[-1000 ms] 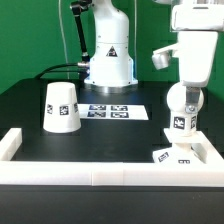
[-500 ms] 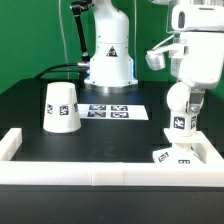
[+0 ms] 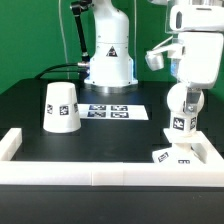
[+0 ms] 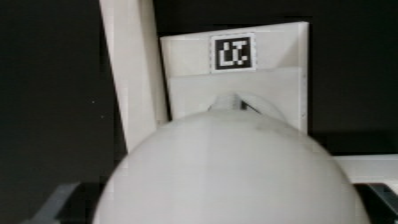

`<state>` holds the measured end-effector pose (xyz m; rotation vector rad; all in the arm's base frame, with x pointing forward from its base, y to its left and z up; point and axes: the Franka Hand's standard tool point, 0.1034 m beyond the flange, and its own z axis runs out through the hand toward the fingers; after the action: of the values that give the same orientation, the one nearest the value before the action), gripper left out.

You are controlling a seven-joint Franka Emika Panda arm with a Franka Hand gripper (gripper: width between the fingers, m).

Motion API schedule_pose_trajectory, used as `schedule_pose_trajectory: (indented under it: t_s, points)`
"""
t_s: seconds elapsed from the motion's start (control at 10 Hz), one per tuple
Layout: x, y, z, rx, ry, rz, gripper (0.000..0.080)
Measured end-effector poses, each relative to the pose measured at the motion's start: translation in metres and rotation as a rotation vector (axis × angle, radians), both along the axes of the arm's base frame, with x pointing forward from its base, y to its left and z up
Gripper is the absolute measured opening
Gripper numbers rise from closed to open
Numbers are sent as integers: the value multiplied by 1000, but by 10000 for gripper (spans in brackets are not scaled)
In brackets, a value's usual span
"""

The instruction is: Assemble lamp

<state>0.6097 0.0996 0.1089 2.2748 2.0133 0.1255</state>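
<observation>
Our tool (image 3: 183, 90) is closed on the bulb (image 3: 181, 103) but does not hold it up in the air. The bulb sits in the base (image 3: 177, 156) and touches it. The base lies in the front corner of the desk (image 3: 25, 112) on the exterior view's right, beside the white rail (image 3: 100, 170).

We think the bulb is light and hard, but round and smooth, so it may slip or turn. The sides of the ball look best to hold, neck down. The shade (image 3: 62, 106) stands near the desk's other edge. It looks light and hollow.
</observation>
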Motion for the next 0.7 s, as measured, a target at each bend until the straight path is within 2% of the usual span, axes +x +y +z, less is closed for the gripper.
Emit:
schedule_pose_trajectory:
  t_s: [0.7]
  points:
    - [0,0,0,96,-14,-711,577]
